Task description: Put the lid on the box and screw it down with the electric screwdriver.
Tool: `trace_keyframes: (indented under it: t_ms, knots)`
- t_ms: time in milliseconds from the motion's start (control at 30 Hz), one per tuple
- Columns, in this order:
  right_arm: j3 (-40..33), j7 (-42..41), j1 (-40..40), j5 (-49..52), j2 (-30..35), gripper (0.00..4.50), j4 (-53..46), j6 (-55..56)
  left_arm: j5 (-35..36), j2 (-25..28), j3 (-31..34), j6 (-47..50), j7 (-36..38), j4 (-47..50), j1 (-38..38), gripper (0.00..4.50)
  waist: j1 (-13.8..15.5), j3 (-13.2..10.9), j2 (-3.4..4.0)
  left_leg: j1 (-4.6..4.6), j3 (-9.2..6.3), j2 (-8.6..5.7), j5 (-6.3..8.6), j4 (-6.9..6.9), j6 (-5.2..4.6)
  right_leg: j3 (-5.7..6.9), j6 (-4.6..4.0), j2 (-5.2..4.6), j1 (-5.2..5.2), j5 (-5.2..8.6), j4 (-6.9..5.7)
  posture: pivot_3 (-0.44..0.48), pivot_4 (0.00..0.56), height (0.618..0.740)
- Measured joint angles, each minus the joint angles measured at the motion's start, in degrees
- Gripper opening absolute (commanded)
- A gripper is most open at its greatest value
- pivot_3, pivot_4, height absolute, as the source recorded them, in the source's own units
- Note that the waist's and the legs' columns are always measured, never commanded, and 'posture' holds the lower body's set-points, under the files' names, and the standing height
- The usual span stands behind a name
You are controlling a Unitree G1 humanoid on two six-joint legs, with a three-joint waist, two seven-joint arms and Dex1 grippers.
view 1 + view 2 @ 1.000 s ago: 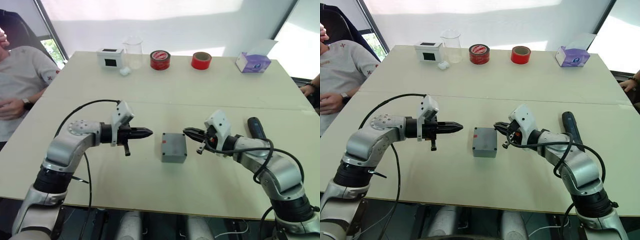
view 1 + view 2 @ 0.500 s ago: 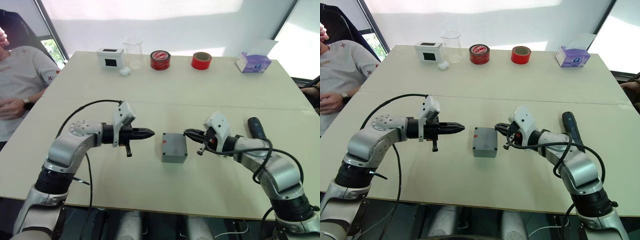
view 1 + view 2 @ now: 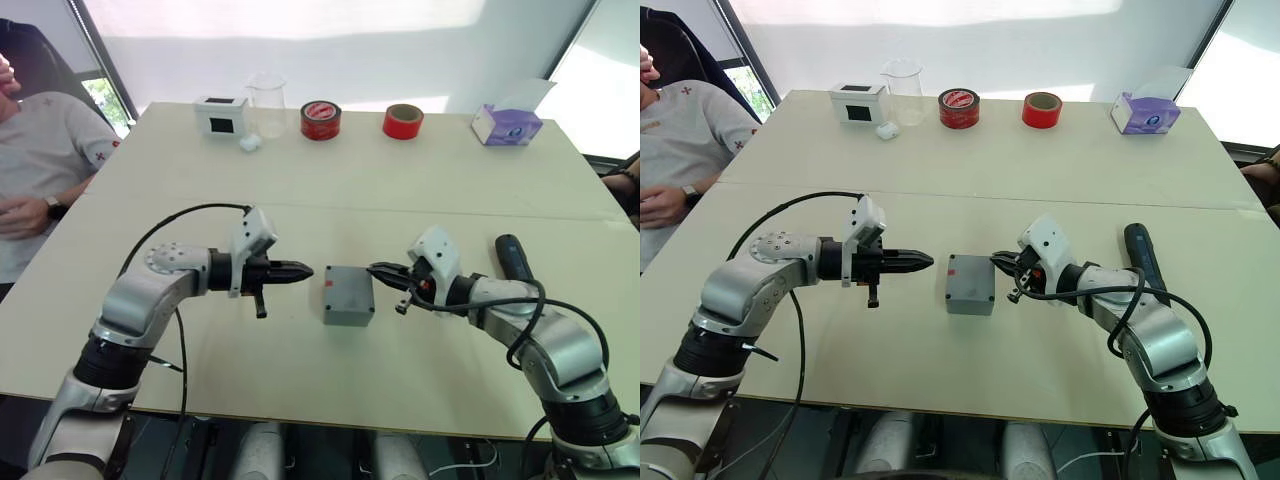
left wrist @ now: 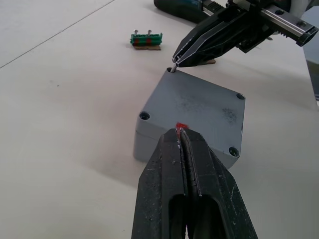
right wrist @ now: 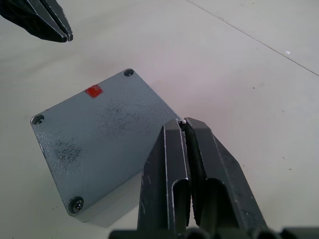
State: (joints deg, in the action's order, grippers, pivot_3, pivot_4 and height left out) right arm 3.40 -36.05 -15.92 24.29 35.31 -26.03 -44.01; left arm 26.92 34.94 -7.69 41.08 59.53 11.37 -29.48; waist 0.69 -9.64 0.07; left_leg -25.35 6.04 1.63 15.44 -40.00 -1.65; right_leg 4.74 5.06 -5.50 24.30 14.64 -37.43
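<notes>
The grey box (image 3: 348, 295) stands closed mid-table. Its flat top (image 5: 99, 134) has a red mark (image 5: 93, 90), a hole at each corner, and a screw head (image 5: 76, 203) in one of them. I cannot tell the lid apart from the box. My right gripper (image 3: 375, 268) is at the box's right far corner, shut on a small screw (image 4: 173, 68) held over that corner's hole. Just left of the box, my left gripper (image 3: 306, 270) is shut and empty, pointing at the red mark. The electric screwdriver (image 3: 512, 255) lies on the table behind my right arm.
A small green terminal block (image 4: 146, 41) lies near the box. Along the far edge stand a white box with a black screen (image 3: 221, 115), a beaker (image 3: 266, 103), two red tape rolls (image 3: 320, 120), and a tissue box (image 3: 507, 125). A person (image 3: 40, 160) sits at the left.
My left gripper has slid a little to the right, closer to the box. The right gripper has dipped slightly at the box's corner. The box has not moved.
</notes>
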Motion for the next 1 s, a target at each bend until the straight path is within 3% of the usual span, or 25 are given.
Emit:
trace_keyframes:
  t_ms: [233,267,333,500,600,733,767,900,1000]
  knots:
    - [0.57,0.24,-0.62,-0.94,-0.52,0.03,1.45,0.01,-0.05,-0.17,-0.08,-0.04,-0.01,-0.02,-0.03,0.00,0.00,0.00,0.00,0.00,0.00,0.00,0.00,0.00,0.00,0.00,0.00,0.00,0.00,0.00,0.00,0.000,0.150,0.715]
    - [0.60,0.24,-0.79,-1.03,-0.52,0.57,1.55,0.02,-0.06,-0.17,-0.09,-0.04,-0.01,-0.02,-0.04,0.00,0.00,0.00,0.00,0.00,0.00,0.00,0.00,0.00,0.00,0.00,0.00,0.00,0.00,0.00,0.00,0.000,0.150,0.715]
    - [0.60,0.28,-1.12,-1.22,-0.52,1.11,1.71,0.01,-0.07,-0.17,-0.10,-0.04,-0.02,-0.02,-0.04,0.00,-0.01,0.00,0.00,0.00,0.00,0.00,0.00,0.00,0.01,0.00,0.00,0.00,0.00,0.00,0.00,0.000,0.150,0.715]
    - [0.47,0.18,-1.21,-1.44,-0.50,3.16,2.44,-0.04,-0.07,-0.18,-0.10,-0.04,-0.14,-0.02,-0.04,0.00,-0.01,0.00,0.00,0.00,0.00,0.00,0.00,0.00,0.00,0.00,0.00,0.00,0.00,0.00,0.00,0.000,0.150,0.715]
    - [-0.97,0.48,-1.45,-0.90,-0.50,3.16,2.62,-1.00,0.03,-0.68,-0.03,-0.11,-0.57,-0.07,-0.11,0.00,0.03,0.00,0.00,0.00,0.00,0.00,0.00,0.00,0.00,0.00,0.00,0.00,0.00,0.00,0.00,0.000,0.150,0.715]
    - [-9.36,3.78,-4.84,2.52,-0.81,3.16,2.65,-5.13,2.18,-3.27,0.75,-0.07,-1.05,-0.38,-2.83,0.00,0.11,-0.01,-0.01,-0.02,0.00,-0.02,-0.01,-0.01,0.01,0.00,0.00,-0.03,0.00,0.00,0.00,0.000,0.150,0.715]
    - [-11.93,4.21,-6.22,3.88,0.00,3.47,2.66,-7.50,2.62,-3.69,1.01,-0.10,-0.99,-0.48,-4.20,0.00,0.10,-0.01,-0.01,-0.02,0.00,-0.03,-0.01,-0.01,0.01,0.00,0.00,-0.03,-0.01,0.00,0.00,0.000,0.150,0.715]
    - [-16.90,1.97,-9.80,7.11,11.72,4.49,5.77,-18.24,3.53,-4.57,1.66,-2.06,0.28,-1.35,-8.72,0.00,0.06,-0.02,0.03,-0.02,0.02,-0.04,0.10,0.02,-0.17,0.00,-0.01,-0.05,0.00,0.00,0.03,0.000,0.150,0.715]
    - [-18.04,0.37,-13.23,8.15,18.98,4.49,11.61,-25.74,3.05,-4.89,-0.31,-4.05,2.35,-2.29,-9.87,0.00,-0.12,-0.02,0.04,0.00,0.06,-0.03,0.17,0.03,-0.28,0.00,-0.01,-0.05,0.02,-0.01,0.03,0.000,0.150,0.715]
